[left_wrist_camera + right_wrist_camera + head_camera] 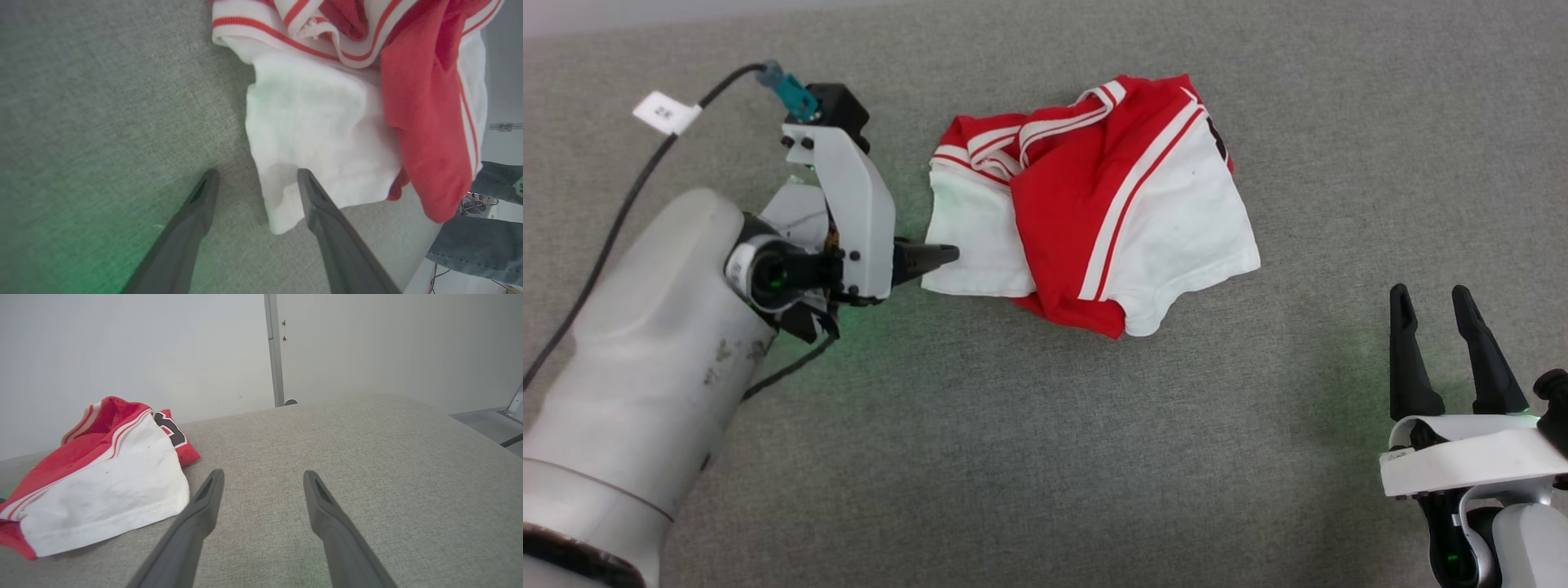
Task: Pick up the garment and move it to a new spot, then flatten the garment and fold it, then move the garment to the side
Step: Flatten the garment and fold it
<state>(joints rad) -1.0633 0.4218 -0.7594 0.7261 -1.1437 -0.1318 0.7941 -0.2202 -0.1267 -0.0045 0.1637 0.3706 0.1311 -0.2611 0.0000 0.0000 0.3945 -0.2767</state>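
Observation:
The garment [1094,204], a red jersey shirt with white sleeves and white double stripes, lies crumpled on the grey table. A black mark shows at its far right edge. My left gripper [939,260] is open at the garment's left white sleeve edge. In the left wrist view the garment [327,134] lies ahead, and one of the fingers [318,204] overlaps the sleeve's near corner while the other rests over bare cloth. My right gripper [1436,314] is open at the lower right, apart from the garment [102,477], which lies to its left.
The grey fabric table [1013,457] stretches all around the garment. A black cable [621,212] with a white tag runs along my left arm. A person's jeans-clad leg [478,241] stands beyond the table edge. A pale wall with a metal post [273,351] rises behind the table.

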